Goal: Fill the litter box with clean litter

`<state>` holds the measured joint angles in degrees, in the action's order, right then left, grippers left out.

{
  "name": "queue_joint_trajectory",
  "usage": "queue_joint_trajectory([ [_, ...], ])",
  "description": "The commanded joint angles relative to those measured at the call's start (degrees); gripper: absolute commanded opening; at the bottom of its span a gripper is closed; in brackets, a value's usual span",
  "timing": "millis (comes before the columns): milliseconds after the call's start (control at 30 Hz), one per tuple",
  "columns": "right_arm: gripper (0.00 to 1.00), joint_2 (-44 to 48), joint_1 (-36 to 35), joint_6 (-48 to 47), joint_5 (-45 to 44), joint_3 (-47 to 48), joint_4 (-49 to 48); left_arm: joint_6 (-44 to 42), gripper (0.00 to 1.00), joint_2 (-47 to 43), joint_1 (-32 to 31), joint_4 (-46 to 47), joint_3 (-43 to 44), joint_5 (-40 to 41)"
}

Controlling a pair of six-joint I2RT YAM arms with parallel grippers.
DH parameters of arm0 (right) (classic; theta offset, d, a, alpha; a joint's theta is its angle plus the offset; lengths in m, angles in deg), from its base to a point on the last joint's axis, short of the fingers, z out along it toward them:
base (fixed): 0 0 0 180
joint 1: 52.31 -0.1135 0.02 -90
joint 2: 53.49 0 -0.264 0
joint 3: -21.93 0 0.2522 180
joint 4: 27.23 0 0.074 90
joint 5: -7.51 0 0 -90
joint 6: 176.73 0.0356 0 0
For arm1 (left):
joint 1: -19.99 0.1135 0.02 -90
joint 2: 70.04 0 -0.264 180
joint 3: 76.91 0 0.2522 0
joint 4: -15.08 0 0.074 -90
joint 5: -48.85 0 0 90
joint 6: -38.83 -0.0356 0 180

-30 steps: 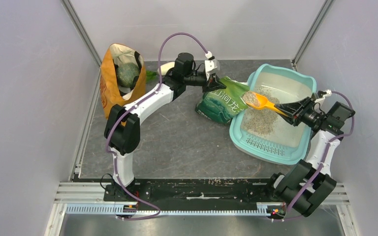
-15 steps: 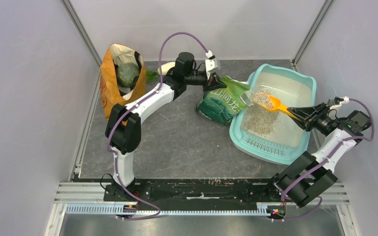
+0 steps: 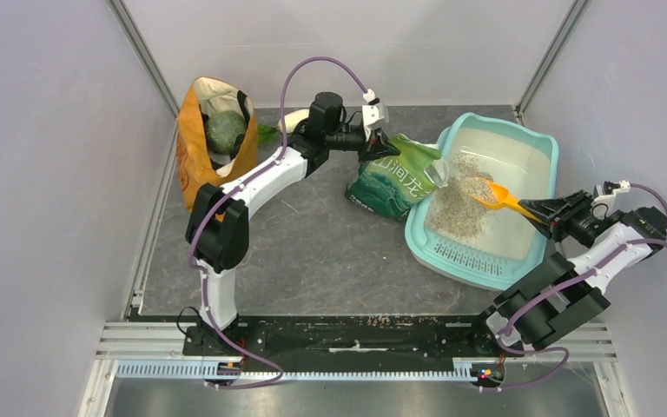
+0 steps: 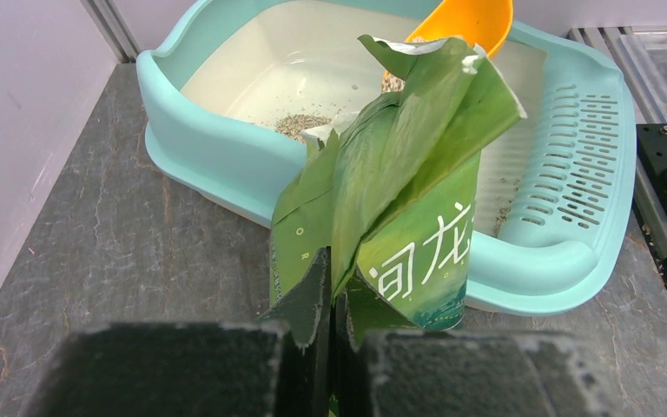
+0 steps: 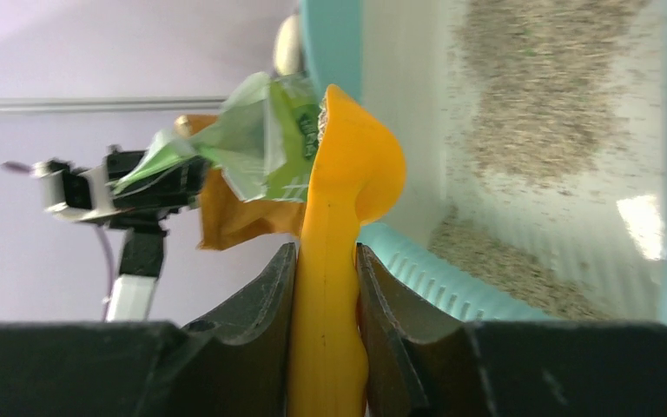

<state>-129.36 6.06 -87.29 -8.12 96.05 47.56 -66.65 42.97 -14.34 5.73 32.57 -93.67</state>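
Orange scoop (image 3: 497, 198) clamped in right gripper (image 3: 549, 215), seemingly above litter box (image 3: 465, 271), left gripper (image 3: 380, 146) pinching green bag (image 3: 395, 178)

The top external camera hangs high behind the arm bases at 6 o'clock and looks down toward 12, taking in the whole table (image 3: 313, 243) from far off. The left wrist camera sits close behind the left gripper (image 4: 331, 347), facing roughly 3 o'clock. The right wrist camera, rolled sideways, sits close behind the right gripper (image 5: 326, 287), facing roughly 9 o'clock. All three views share the litter box (image 3: 469, 258), green bag (image 3: 391, 182) and orange scoop (image 3: 497, 195).
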Motion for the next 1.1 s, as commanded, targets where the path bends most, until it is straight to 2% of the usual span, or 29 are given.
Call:
queue_joint_trajectory([
  [0, 0.0, 4.3, 0.7, 5.0, -11.1, 0.9, -5.7, 0.3, 0.02, -3.1, -1.0, 7.6, 1.6, -1.6],
  [133, 0.0, 6.0, -0.6, 9.7, -21.7, 0.5, -11.6, -0.4, 0.02, -4.7, -0.8, 7.6, -0.4, -1.7],
  [233, 0.0, 6.2, -4.7, 11.4, -29.8, 1.2, -13.9, -1.3, 0.02, -6.0, -0.6, 7.0, -1.9, -1.8],
  [400, 0.0, 5.6, -14.5, 16.3, -41.9, 2.4, -21.8, -1.6, 0.02, -7.7, 0.1, 7.0, -4.0, -1.5],
  [500, 0.0, 3.1, -21.2, 16.1, -48.6, 6.3, -25.7, -1.7, 0.02, -9.3, 0.4, 7.0, -5.9, -1.3],
  [700, 0.0, -2.0, -30.9, 3.1, -56.3, 16.9, -20.5, -2.4, 0.02, -12.8, 1.4, 6.4, -9.8, -0.8],
  [867, 0.0, -1.3, -36.6, -9.9, -59.4, 19.5, -15.5, -2.8, 0.02, -15.3, 2.1, 6.2, -12.9, -0.3],
  [1067, 0.0, 1.0, -40.2, -18.0, -61.4, 22.0, -10.8, -3.3, 0.02, -16.7, 2.7, 5.4, -14.4, 0.2],
])
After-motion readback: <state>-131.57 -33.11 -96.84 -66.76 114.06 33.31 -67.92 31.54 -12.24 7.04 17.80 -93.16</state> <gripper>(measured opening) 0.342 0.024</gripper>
